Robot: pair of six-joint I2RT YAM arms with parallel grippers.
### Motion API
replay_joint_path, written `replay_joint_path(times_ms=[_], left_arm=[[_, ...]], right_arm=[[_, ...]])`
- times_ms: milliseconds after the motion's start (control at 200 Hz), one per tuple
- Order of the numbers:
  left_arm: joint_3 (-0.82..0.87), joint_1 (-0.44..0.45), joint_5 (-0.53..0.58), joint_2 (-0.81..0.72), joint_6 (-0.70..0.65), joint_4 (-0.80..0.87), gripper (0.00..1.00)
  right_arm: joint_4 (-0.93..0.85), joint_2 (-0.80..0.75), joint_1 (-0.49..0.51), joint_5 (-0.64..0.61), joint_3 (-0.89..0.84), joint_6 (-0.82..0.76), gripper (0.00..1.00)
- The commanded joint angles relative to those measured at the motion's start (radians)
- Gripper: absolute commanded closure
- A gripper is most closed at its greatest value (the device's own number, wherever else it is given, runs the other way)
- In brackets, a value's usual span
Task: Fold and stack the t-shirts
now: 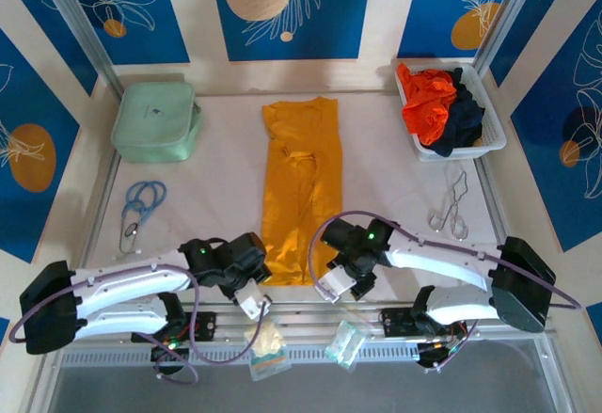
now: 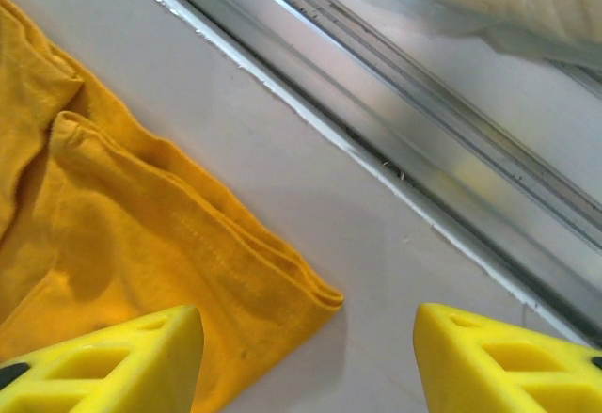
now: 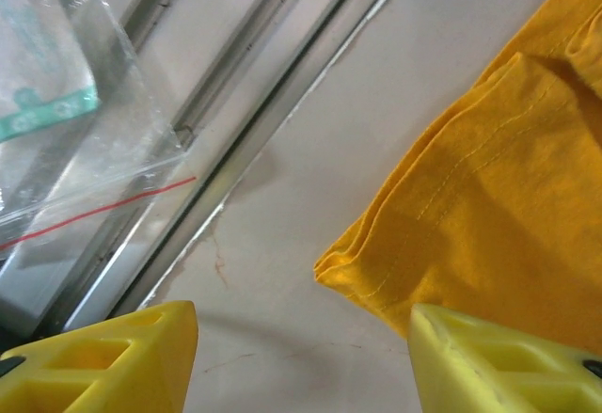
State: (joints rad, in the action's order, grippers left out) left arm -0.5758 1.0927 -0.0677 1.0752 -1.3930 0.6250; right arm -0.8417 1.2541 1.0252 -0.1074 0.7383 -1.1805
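Overhead, orange tee (image 1: 425, 104) (in basket (image 1: 496, 138))

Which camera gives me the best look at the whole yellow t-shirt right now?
Top external: the yellow t-shirt lies there full length, folded into a long strip. The left wrist view shows its near-left corner up close, and the right wrist view its near-right corner.

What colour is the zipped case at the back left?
The zipped case is pale mint green, clearest in the top external view.

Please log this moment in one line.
yellow t-shirt: folded narrow | left fingers: open at near-left corner | right fingers: open at near-right corner
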Motion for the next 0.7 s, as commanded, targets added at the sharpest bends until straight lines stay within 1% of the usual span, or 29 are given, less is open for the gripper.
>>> replay_joint_path(times_ms=[0, 250, 395, 530, 695], left_arm=[[0.012, 0.007, -0.053, 0.032, 0.015, -0.029, 0.39], [-0.009, 0.005, -0.044, 0.116, 0.011, -0.055, 0.39], [-0.009, -0.001, -0.035, 0.155, 0.005, -0.068, 0.43], [-0.006, -0.017, -0.022, 0.167, 0.002, -0.071, 0.45], [-0.013, -0.041, -0.013, 0.19, -0.004, -0.086, 0.46]], right_arm=[[0.04, 0.038, -0.007, -0.017, 0.028, 0.02, 0.39], [0.115, 0.126, -0.022, -0.009, 0.026, 0.02, 0.42], [0.145, 0.177, -0.025, 0.002, 0.024, 0.026, 0.45], [0.153, 0.223, -0.021, 0.0, 0.021, 0.044, 0.48], [0.162, 0.24, -0.014, 0.0, 0.007, 0.059, 0.49]])
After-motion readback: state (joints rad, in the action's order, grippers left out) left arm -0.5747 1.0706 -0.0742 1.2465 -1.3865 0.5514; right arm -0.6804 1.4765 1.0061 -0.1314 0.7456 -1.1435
